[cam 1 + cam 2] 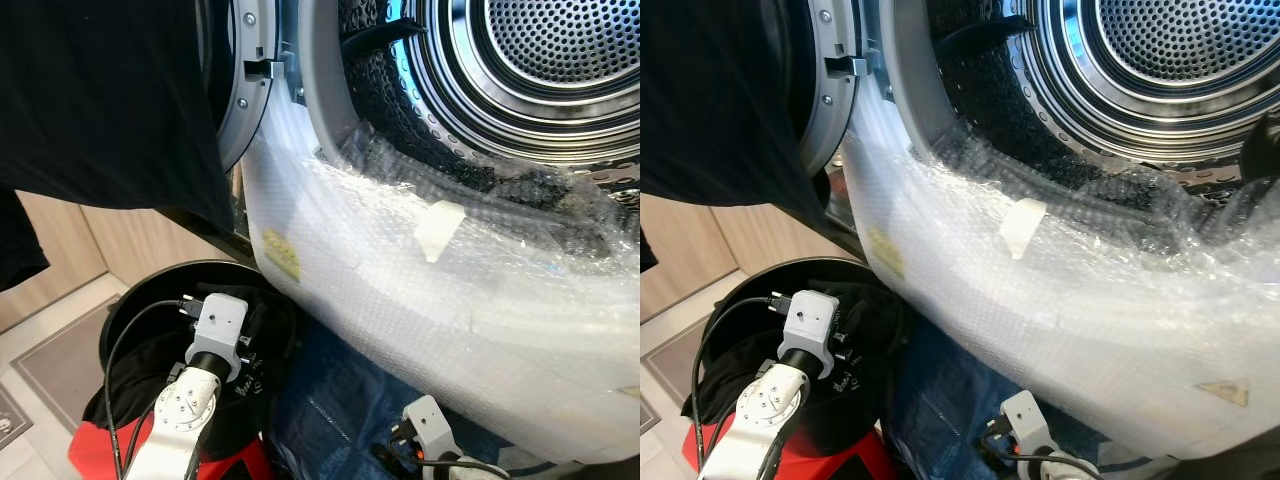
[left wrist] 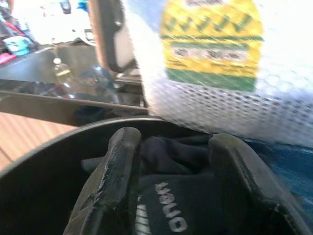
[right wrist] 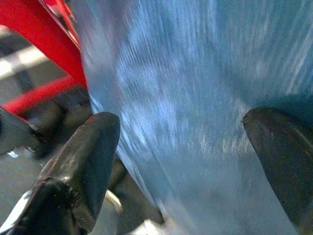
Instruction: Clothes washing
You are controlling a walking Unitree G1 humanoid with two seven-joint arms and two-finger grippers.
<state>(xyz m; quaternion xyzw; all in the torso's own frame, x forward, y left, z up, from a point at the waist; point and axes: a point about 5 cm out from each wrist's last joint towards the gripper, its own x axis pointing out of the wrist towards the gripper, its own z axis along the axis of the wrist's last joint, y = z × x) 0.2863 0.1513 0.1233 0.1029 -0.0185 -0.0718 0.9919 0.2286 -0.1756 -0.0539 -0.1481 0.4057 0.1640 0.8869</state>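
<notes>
Front-loading washing machine (image 1: 420, 290) with its door open; the front panel below the opening is wrapped in bubble wrap (image 1: 500, 330). A piece of pale tape (image 1: 438, 228) and a yellow label (image 1: 281, 254) sit on the wrap. The perforated steel drum (image 1: 560, 50) is in view through the opening, with some dark cloth visible at the lower rim of the opening, detail unclear.

A black garment (image 1: 110, 100) hangs across the upper left of the head views, in front of the door hinge.

A round black laundry basket (image 1: 130, 300) stands on the floor just left of the machine and holds dark clothes (image 2: 171, 166). The left hand (image 2: 171, 196) is down inside the basket, fingers parted with the dark fabric lying between them; white lettering shows on that fabric. Firm grip on it: cannot tell.

Blue woven plastic (image 1: 330, 400) lies below the machine front, right of the basket. The right hand (image 3: 181, 147) is against it, fingers spread wide, plastic between them, not pinched.

A red frame (image 3: 44, 39) shows beside the blue plastic.
</notes>
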